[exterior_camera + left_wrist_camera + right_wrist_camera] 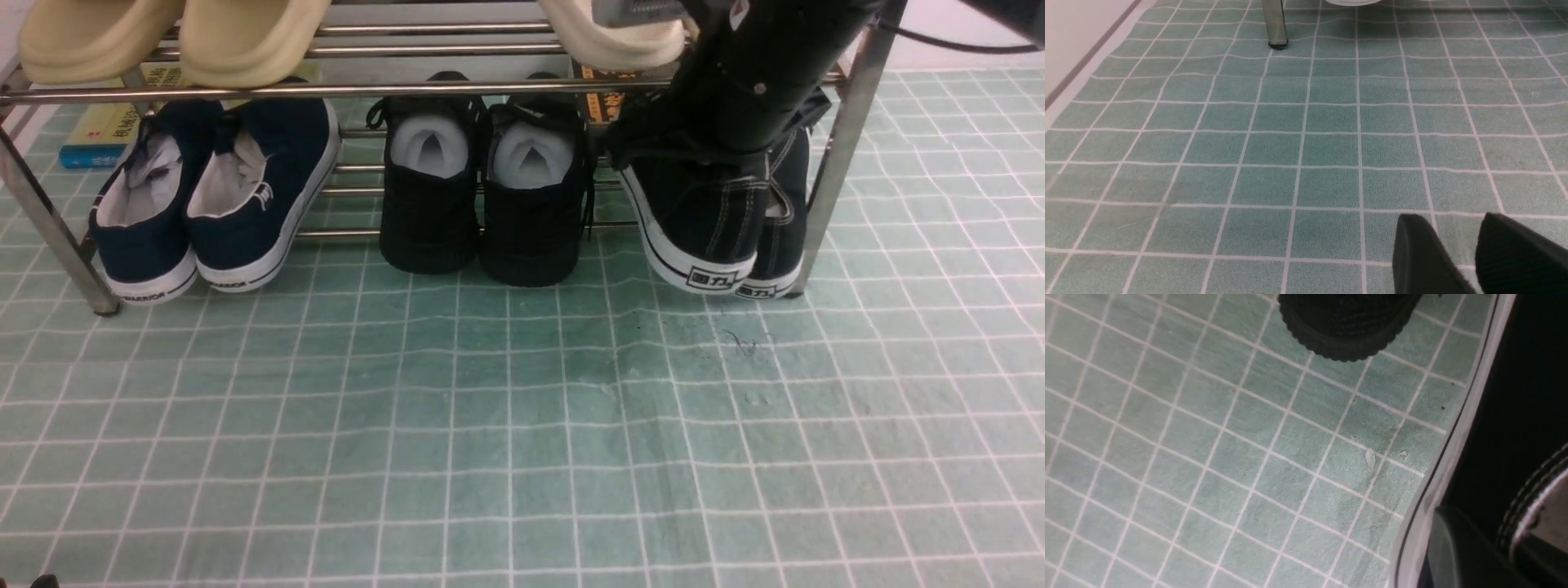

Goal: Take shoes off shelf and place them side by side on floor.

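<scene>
The pair of black canvas sneakers [702, 220] sits at the right end of the chrome shelf's [367, 88] lower tier, heels toward me. The left one is tilted, and its heel hangs over the pale green floor [506, 425]. My right arm [751, 73] reaches down into it and hides the gripper in the front view. In the right wrist view the right gripper [1490, 555] is shut on the sneaker's [1506, 416] side wall, one finger outside and one in the opening. The left gripper [1453, 228] hovers open over bare floor [1306, 143].
Navy slip-ons [212, 196] and all-black shoes with white stuffing [482, 188] share the lower tier. Beige slippers [171, 37] sit on the upper bars. A book [106, 131] lies behind the rack. The shelf's right leg [841, 147] stands right beside the sneakers.
</scene>
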`<state>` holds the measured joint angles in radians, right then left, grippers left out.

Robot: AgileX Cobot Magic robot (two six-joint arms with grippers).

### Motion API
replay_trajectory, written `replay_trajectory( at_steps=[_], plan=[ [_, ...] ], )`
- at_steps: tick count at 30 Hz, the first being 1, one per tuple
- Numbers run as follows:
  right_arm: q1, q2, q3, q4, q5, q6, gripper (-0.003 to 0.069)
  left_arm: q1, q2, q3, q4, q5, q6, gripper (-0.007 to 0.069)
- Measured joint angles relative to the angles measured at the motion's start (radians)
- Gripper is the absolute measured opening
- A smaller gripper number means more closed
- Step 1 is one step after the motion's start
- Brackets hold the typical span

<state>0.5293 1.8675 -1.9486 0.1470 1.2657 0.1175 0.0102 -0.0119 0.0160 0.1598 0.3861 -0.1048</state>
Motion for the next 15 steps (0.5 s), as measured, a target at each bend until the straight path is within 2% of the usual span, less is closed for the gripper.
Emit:
replay_trajectory(
  at_steps=[7, 15],
  plan=[
    [0.087, -0.08, 0.056, -0.008, 0.0, 0.096, 0.001, 0.0, 0.0, 0.0, 0.0, 0.0, 0.0, 0.0242],
    [0.185, -0.232, 0.316, -0.031, 0.0, 0.212, 0.0011, 0.0, 0.0, 0.0, 0.0, 0.0, 0.0, 0.0242]
  ],
)
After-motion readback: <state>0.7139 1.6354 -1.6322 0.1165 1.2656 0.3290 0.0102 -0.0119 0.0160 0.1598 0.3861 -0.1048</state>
